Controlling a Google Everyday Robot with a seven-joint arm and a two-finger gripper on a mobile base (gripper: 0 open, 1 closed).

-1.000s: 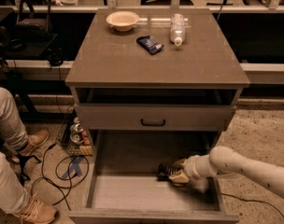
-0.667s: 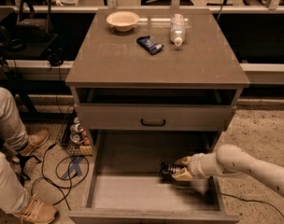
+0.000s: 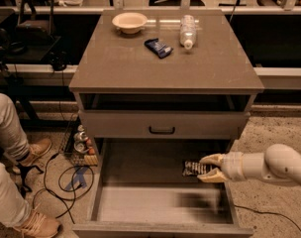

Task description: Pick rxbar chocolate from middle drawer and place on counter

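Since the earlier frame, the gripper (image 3: 204,168) and the rxbar chocolate (image 3: 192,168) are displaced together upward out of the middle drawer (image 3: 140,202). Its fingers (image 3: 212,158) are clamped on the bar's right end, so a grasp is indicated; lifting to the tabletop (image 3: 140,63) is required next

counter (image 3: 140,68) grey-brown, slight gloss. middle drawer (image 3: 140,202) grey, floor pale. rxbar chocolate (image 3: 192,168) near-black, pale markings. gripper (image 3: 204,168) cream-yellow, above the drawer at the bar's right end. snack packet (image 3: 159,47) blue. bowl (image 3: 129,21) cream.
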